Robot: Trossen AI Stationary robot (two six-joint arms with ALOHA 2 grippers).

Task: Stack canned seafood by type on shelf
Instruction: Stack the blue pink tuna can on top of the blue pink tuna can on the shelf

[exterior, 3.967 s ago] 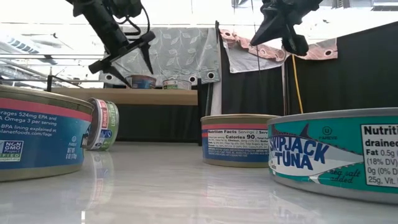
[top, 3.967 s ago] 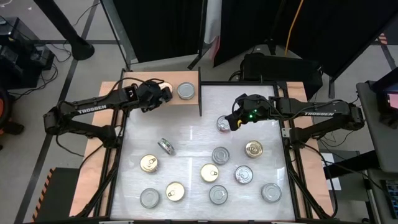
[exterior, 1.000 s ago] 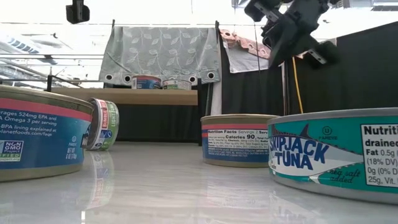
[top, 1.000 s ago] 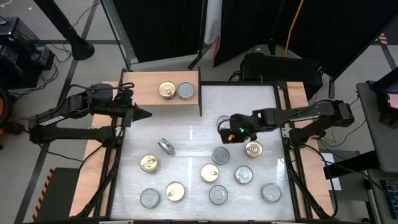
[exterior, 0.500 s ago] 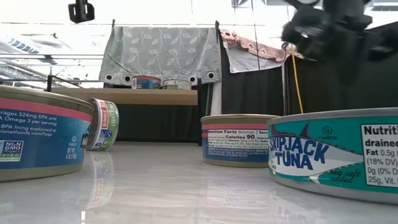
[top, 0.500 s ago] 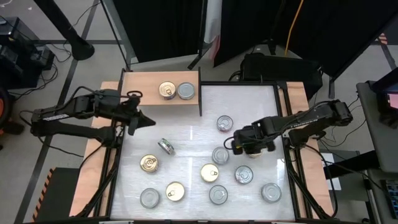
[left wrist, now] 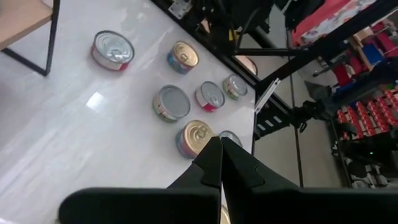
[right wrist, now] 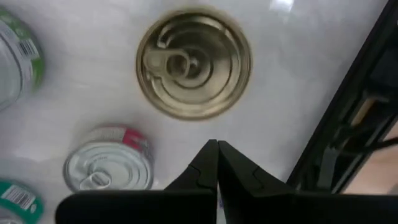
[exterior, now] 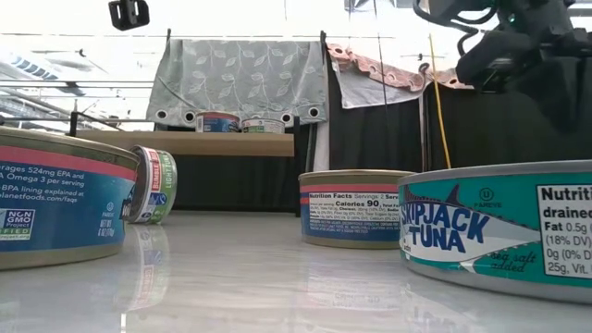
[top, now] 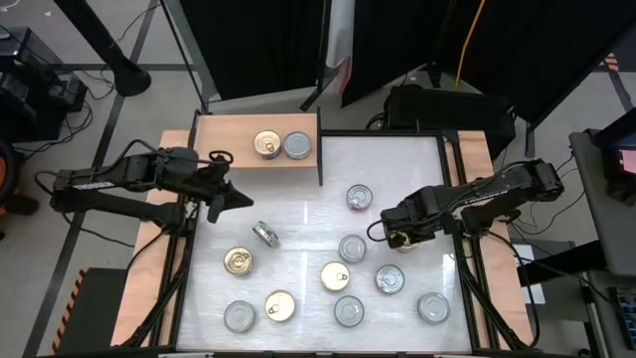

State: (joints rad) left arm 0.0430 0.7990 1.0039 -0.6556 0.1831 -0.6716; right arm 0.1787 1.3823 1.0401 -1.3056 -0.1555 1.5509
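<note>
Two cans stand side by side on the light-wood shelf (top: 229,149) at the far left: a gold-lidded one (top: 266,144) and a silver-lidded one (top: 297,145). Several more cans stand on the white table, and one can (top: 264,234) lies on its side. My left gripper (top: 245,199) is shut and empty, hanging above the table just off the shelf's near edge. My right gripper (right wrist: 216,149) is shut and empty too. It points down above the table beside a gold-lidded can (right wrist: 194,62), which the arm partly hides in the high view.
A red-sided can (top: 360,197) stands left of the right arm, toward the far side. Silver cans (top: 352,248) (top: 389,279) and a gold one (top: 334,275) cluster near the right gripper. The shelf's dark end panel (top: 321,149) rises at its right side. Black frame rails edge the table.
My right gripper has gone toward the near right, off the red-sided can and over to the gold-lidded can, tipping until it points straight down. My left gripper has risen from the shelf and drifted toward the near side. It has closed, and the right one stayed shut.
</note>
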